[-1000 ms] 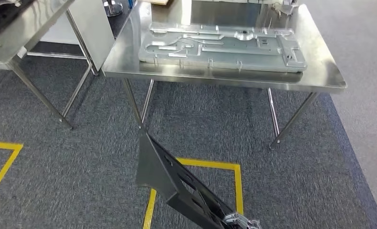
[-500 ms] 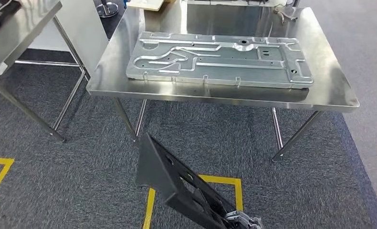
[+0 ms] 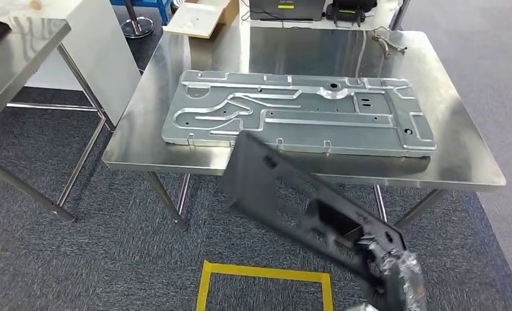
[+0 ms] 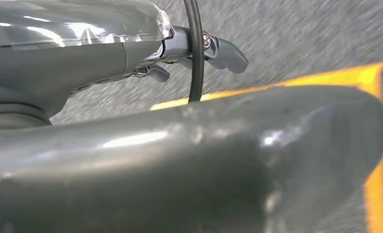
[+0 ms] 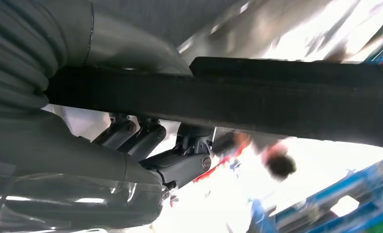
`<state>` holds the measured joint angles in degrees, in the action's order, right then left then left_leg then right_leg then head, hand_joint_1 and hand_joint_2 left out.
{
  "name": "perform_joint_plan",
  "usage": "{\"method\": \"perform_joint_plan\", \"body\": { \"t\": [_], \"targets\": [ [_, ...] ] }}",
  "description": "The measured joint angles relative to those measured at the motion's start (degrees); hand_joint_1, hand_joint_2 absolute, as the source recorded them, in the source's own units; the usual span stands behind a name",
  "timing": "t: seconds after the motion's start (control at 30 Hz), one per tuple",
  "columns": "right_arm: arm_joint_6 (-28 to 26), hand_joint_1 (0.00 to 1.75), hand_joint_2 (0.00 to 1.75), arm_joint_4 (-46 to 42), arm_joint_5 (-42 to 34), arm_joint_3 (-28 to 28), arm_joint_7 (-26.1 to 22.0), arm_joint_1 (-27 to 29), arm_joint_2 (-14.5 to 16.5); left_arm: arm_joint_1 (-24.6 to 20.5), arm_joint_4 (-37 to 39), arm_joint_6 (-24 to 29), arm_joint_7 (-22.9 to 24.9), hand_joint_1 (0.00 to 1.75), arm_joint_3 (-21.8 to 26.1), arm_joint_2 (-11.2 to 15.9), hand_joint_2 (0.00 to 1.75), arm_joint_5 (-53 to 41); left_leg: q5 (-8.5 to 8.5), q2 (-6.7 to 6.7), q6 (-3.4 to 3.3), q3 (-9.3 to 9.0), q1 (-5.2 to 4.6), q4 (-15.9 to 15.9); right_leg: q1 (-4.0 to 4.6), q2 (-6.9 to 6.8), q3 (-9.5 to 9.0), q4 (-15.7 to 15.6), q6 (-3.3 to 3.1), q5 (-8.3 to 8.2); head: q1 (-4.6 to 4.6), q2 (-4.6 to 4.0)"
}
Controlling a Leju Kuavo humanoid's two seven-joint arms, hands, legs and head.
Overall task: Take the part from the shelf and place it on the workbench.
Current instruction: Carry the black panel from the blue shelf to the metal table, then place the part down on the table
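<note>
Dark plastic part (image 3: 292, 197), a long flat panel with cut-out openings, is held up in the air by the robot's right hand (image 3: 396, 272) at the lower right of the head view. The hand grips one end, and the panel slants up and to the left from it, so that its far end overlaps the front edge of the workbench (image 3: 461, 155) as seen from above (whether it touches the edge cannot be told). In the right wrist view the part (image 5: 286, 102) crosses as a thick black bar, with dark fingers (image 5: 146, 136) curled beneath it.

A large stamped metal sheet (image 3: 299, 113) lies flat on the steel workbench. A cardboard box (image 3: 198, 16) sits at the far left corner. Grey carpet with yellow tape lines (image 3: 266, 275) lies below.

The left hand (image 4: 199, 51) hangs over the carpet, holding nothing; how its fingers lie cannot be told.
</note>
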<state>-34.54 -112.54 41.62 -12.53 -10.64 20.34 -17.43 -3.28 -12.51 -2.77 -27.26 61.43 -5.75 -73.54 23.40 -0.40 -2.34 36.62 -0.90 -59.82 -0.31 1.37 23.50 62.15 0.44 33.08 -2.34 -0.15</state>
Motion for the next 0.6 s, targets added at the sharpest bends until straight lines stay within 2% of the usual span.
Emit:
{"method": "perform_joint_plan", "body": {
  "t": [0.03, 0.07, 0.1, 0.13, 0.17, 0.2, 0.23, 0.27, 0.33, 0.37, 0.4, 0.47, 0.5, 0.53, 0.6],
  "targets": [
    [0.67, 1.75, 1.75, -0.01, 0.66, 2.79, -0.08, -0.95, 0.56, -0.23, 0.0, -0.02, 0.02, 0.0, -0.01, 0.04, 0.0, -0.14, 0.34, -0.05, -0.2, -1.1, 0.17, 0.61, -0.05, -0.24, 2.15, 3.54, 0.22, -0.83, 0.0, 0.0],
    [1.1, 1.75, 1.75, -0.02, 1.76, 4.86, -0.24, -1.6, 1.01, -0.29, 0.0, -0.02, 0.11, 0.0, -0.02, 0.07, 0.0, -0.27, 0.77, -0.07, -0.35, -2.19, 0.31, 1.16, -0.15, -0.48, 4.61, 6.98, 0.42, -0.66, 0.01, 0.0],
    [1.33, 1.75, 1.75, -0.02, 3.27, 6.39, -0.34, -2.06, 1.38, -0.27, 0.0, -0.01, 0.19, 0.0, -0.02, 0.1, 0.0, -0.38, 1.31, -0.08, -0.43, -3.28, 0.39, 1.57, -0.29, -0.69, 7.14, 9.83, 0.62, 0.73, 0.02, 0.0],
    [1.43, 1.75, 1.75, -0.01, 5.01, 7.33, -0.23, -2.27, 1.71, -0.25, 0.01, 0.01, 0.27, 0.0, -0.02, 0.11, 0.0, -0.53, 1.95, -0.14, -0.43, -4.26, 0.45, 1.82, -0.44, -0.78, 9.34, 11.27, 0.85, 3.21, 0.01, 0.0],
    [1.41, 1.75, 1.75, 0.01, 6.87, 7.96, 0.07, -2.38, 2.17, -0.22, 0.01, 0.02, 0.33, 0.0, -0.02, 0.11, 0.0, -0.68, 2.63, -0.23, -0.4, -5.21, 0.5, 1.96, -0.6, -0.87, 11.09, 11.6, 1.1, 5.74, 0.02, 0.0],
    [1.34, 1.75, 1.75, 0.03, 8.7, 8.58, 0.52, -2.49, 2.84, -0.22, 0.01, 0.02, 0.33, 0.0, -0.04, 0.11, 0.0, -0.85, 3.41, -0.35, -0.33, -6.2, 0.56, 2.03, -0.76, -0.96, 12.37, 10.85, 1.37, 7.48, 0.02, 0.0],
    [1.28, 1.75, 1.75, 0.03, 10.26, 9.18, 1.0, -2.66, 3.59, -0.23, 0.01, 0.02, 0.33, 0.0, -0.08, 0.11, 0.0, -1.01, 4.23, -0.47, -0.19, -7.23, 0.64, 2.05, -0.89, -1.04, 13.2, 9.12, 1.61, 7.66, 0.01, 0.0],
    [1.27, 1.75, 1.75, 0.04, 11.74, 9.97, 1.66, -2.95, 4.68, -0.28, 0.01, -0.01, 0.33, 0.0, -0.13, 0.11, 0.0, -1.16, 5.11, -0.56, 0.03, -8.27, 0.73, 2.05, -0.98, -1.12, 13.59, 6.42, 1.76, 5.51, 0.02, 0.0],
    [1.4, 1.75, 1.75, 0.14, 13.95, 11.5, 3.07, -3.61, 6.85, -0.33, 0.01, -0.08, 0.33, 0.0, -0.21, 0.11, 0.0, -1.39, 6.74, -0.64, 0.6, -9.85, 0.82, 1.92, -0.99, -1.29, 13.91, 0.81, 1.67, -3.23, 0.02, 0.0],
    [1.69, 1.75, 1.75, 0.31, 15.31, 12.51, 3.97, -4.1, 8.36, -0.43, 0.01, -0.12, 0.38, 0.0, -0.23, 0.11, 0.0, -1.52, 7.46, -0.68, 1.01, -10.2, 0.82, 1.84, -0.82, -1.32, 14.07, -0.85, 1.19, -6.87, 0.02, 0.0],
    [2.01, 1.75, 1.75, 0.49, 16.53, 13.45, 4.78, -4.59, 9.79, -0.56, 0.01, -0.15, 0.43, 0.0, -0.25, 0.12, 0.0, -1.62, 7.88, -0.7, 1.4, -10.43, 0.81, 1.73, -0.64, -1.28, 14.24, -1.51, 0.6, -8.88, 0.02, 0.0],
    [2.73, 1.75, 1.75, 0.84, 18.69, 15.33, 6.18, -5.76, 12.62, -0.97, 0.01, -0.18, 0.53, 0.0, -0.28, 0.16, 0.0, -1.91, 8.02, -0.73, 2.23, -10.52, 0.84, 1.27, -0.35, -1.11, 14.14, -1.69, -0.67, -8.69, 0.01, 0.0],
    [3.18, 1.75, 1.75, 1.02, 19.58, 16.03, 6.73, -6.36, 13.68, -1.14, 0.01, -0.2, 0.54, 0.0, -0.3, 0.2, 0.0, -2.03, 7.92, -0.68, 2.52, -10.36, 0.92, 0.47, -0.39, -1.05, 13.74, -2.04, -1.05, -8.43, 0.02, 0.0],
    [3.81, 1.75, 1.75, 1.34, 20.54, 16.63, 7.23, -7.16, 14.49, -1.31, 0.01, -0.25, 0.58, 0.0, -0.31, 0.22, 0.0, -2.14, 8.21, -0.59, 2.81, -9.64, 0.98, -1.04, -0.44, -1.04, 13.21, -2.42, -1.39, -8.21, 0.0, 0.0],
    [5.59, 1.75, 1.75, 2.71, 22.95, 17.82, 8.34, -9.15, 15.56, -1.67, 0.01, -0.37, 0.75, 0.0, -0.34, 0.31, 0.0, -2.34, 10.37, -0.41, 3.32, -6.64, 1.12, -6.37, -0.5, -1.01, 12.2, -3.01, -1.96, -7.79, 0.0, 0.0]
  ]
}}
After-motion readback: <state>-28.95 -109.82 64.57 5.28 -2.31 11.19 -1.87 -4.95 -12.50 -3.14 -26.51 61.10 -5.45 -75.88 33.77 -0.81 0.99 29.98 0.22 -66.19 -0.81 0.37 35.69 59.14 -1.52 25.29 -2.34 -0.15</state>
